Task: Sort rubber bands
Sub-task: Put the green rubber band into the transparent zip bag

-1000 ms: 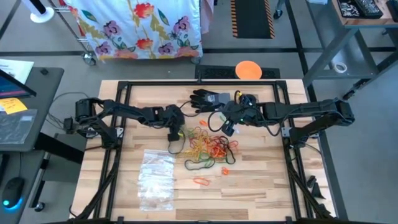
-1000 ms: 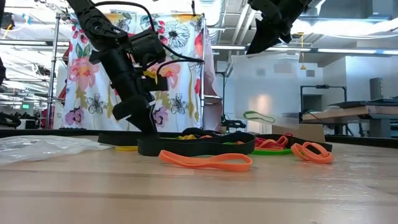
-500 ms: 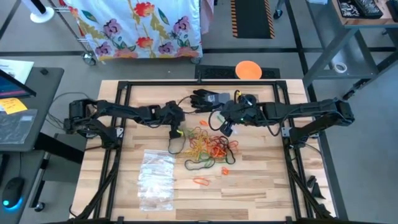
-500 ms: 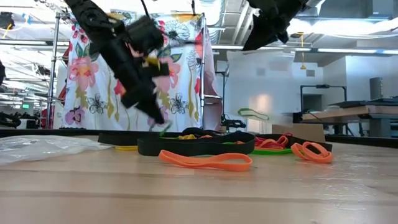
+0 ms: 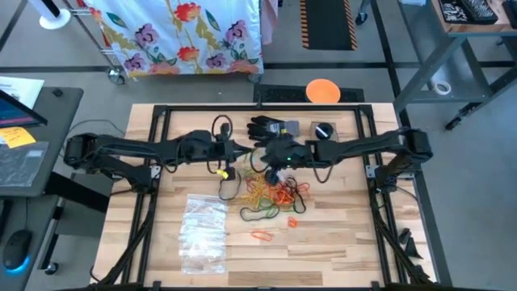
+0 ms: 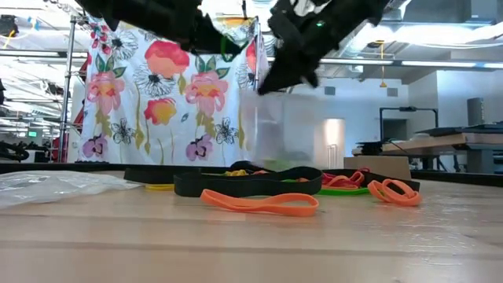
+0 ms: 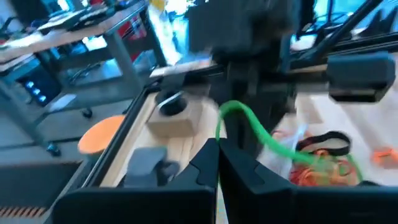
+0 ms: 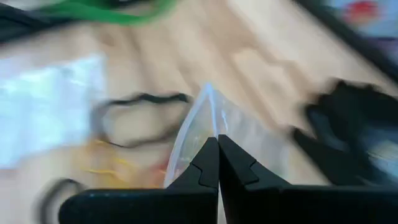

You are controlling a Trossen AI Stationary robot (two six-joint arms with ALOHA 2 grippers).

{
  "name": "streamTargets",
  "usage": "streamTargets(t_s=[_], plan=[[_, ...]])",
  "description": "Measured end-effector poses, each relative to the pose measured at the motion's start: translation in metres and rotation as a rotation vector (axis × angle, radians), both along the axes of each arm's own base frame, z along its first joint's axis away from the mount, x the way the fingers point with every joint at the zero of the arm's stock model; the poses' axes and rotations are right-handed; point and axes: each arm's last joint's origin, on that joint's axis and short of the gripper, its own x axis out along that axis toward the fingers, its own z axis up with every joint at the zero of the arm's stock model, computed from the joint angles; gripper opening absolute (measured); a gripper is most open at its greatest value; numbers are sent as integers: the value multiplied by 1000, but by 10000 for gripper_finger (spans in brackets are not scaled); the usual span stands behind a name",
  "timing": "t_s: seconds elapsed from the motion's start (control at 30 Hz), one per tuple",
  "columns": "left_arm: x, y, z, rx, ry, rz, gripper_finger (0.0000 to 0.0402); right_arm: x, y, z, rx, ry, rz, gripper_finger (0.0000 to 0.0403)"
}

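The rubber bands [image 5: 271, 190] lie in a mixed heap of green, orange, yellow, red and black loops at the table's middle. My left gripper [image 7: 217, 146] is raised above the heap's left side, shut on a green rubber band [image 7: 249, 124]. In the low view the left gripper [image 6: 212, 35] is near the top. My right gripper [image 8: 217, 140] hovers close by over the heap's far side, shut on a clear plastic bag [image 8: 199, 124]. The bag [image 6: 275, 118] hangs below the right gripper [image 5: 266, 160]. My left gripper pinches the green band at one spot of its loop [image 7: 222, 111] between its two fingertips. The fingers point nearly level toward the table's right. The loop is lifted clear of the heap and trails away from the fingers. My right gripper pinches the clear bag's upper edge [image 8: 208, 99] between its two fingertips, slanting down from the table's right. The bag hangs slack under the fingers, above the heap.
A black glove [image 5: 262, 127] lies at the far middle. A stack of clear bags [image 5: 202, 230] lies near left. A black band [image 5: 258, 214] and an orange band [image 5: 260, 236] lie apart near the heap. Free wood on the right.
My left gripper has risen from the heap's left side and tipped from pointing down to nearly level, lifting the green band clear. My right gripper has moved toward the table's left and down, toward the left gripper, carrying the clear bag along.
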Motion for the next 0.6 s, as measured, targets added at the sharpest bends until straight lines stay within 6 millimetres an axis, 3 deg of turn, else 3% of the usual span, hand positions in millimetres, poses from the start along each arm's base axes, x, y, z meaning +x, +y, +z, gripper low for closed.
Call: streamTargets(t_s=[0.4,0.6], plan=[[31,-13,-23,97,-60,-66,0,6,-23,2,142,-106,-7,0],[38,-14,-41,173,36,-8,0,5,-31,3,181,-119,-8,0]])
